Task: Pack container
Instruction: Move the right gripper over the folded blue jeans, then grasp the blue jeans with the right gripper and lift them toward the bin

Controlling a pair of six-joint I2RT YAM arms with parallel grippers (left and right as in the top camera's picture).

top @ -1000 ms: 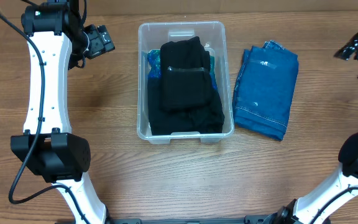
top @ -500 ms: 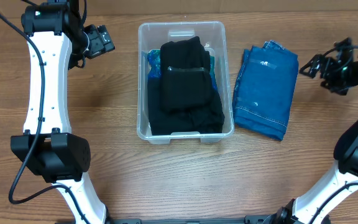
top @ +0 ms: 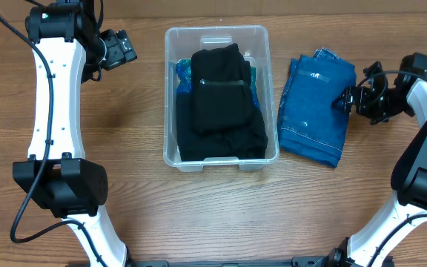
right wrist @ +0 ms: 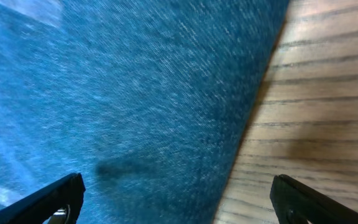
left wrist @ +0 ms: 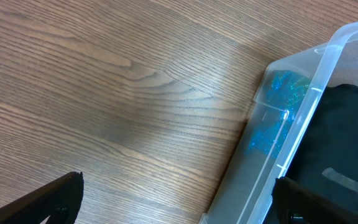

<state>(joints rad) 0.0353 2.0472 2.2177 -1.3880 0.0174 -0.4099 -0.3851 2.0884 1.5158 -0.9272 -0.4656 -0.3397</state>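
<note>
Overhead: the container (top: 170,96) sits between my arms, black clothes (top: 221,96) inside and jeans (top: 313,111) just right of it. My right claw (top: 349,100) hovers at the jeans' right edge, and my left claw (top: 121,48) is off to the container's left.

Left wrist: left fingers (left wrist: 58,200) are spread wide and empty beside the container's corner.

Right wrist: right fingers (right wrist: 55,199) are spread wide over denim, gripping nothing.

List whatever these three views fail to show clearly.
- Overhead: what lies beneath the black clothes in the container; they cover nearly everything but a blue-green strip.
- Left wrist: most of the container, cut off by the right edge; the blue-green strip blurs behind the clear wall.
- Right wrist: the jeans fill most of the frame, blurred, cropped on three sides.
</note>
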